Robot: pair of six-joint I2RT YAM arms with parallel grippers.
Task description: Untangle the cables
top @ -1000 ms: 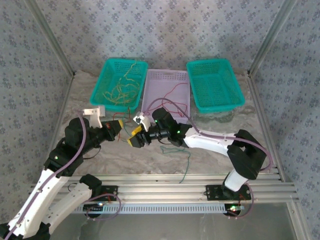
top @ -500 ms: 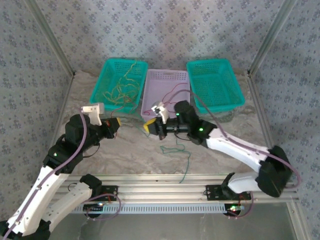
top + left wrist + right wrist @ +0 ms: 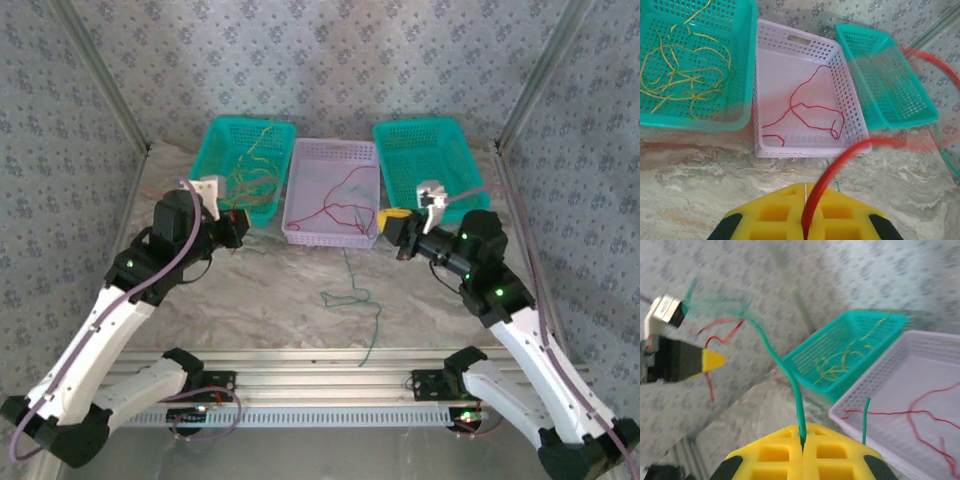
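Marble table; green cable within right claw

Marbled table, left teal basket, lilac basket, right teal basket, green cable
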